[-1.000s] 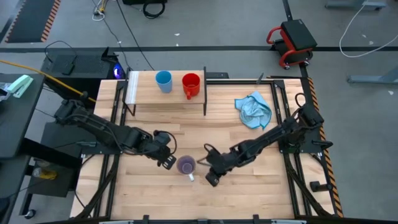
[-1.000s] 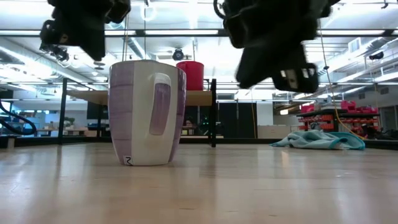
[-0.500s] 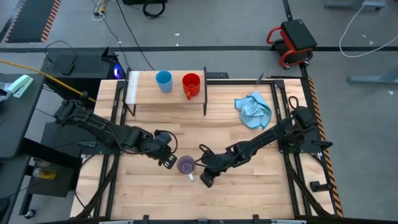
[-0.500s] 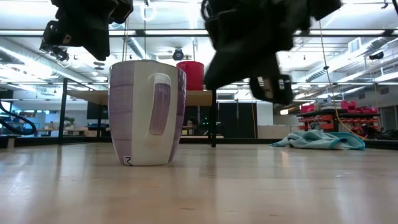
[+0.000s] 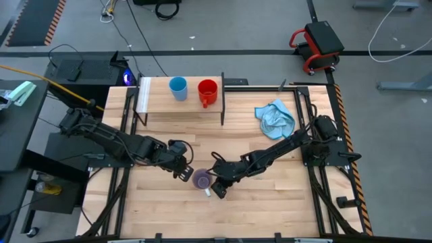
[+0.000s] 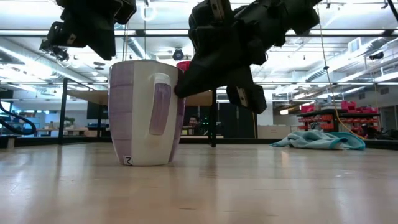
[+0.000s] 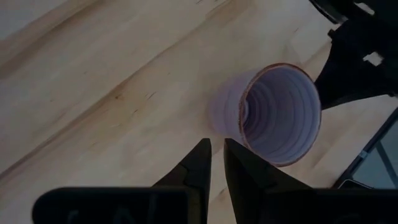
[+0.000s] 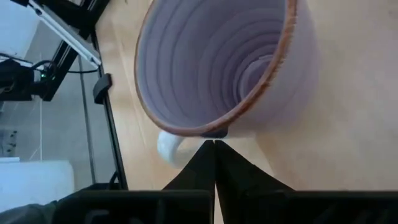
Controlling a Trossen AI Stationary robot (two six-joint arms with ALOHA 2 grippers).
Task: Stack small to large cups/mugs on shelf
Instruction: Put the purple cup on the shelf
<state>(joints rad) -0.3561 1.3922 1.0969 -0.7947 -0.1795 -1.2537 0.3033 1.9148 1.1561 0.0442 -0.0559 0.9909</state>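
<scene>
The lilac mug (image 5: 202,179) stands upright on its base on the tabletop near the near edge, with its white handle (image 5: 206,192) toward the near side. My left gripper (image 5: 182,171) hovers shut just left of it, above rim height (image 7: 216,152). My right gripper (image 5: 217,188) is shut, and its tips (image 8: 211,148) are at the mug's right side by the rim and handle. The light blue cup (image 5: 177,88) and the red mug (image 5: 207,92) stand side by side on the shelf (image 5: 156,101) at the far side. My right gripper's shut fingertips (image 8: 206,153) come slanting down from the table's right. They reach the mug's outer wall just under the rim (image 8: 214,132), next to the handle (image 8: 166,144). I cannot tell whether they touch it. The mug stands upright on the table.
A crumpled light blue cloth (image 5: 275,119) lies on the table's right far part. The shelf's black legs (image 5: 223,115) stand between the mug and the far edge. Bare wood lies between the shelf and the mug.
My right gripper has moved toward the table's left and down, closing in on the lilac mug's right side. The mug has stayed where it was.
</scene>
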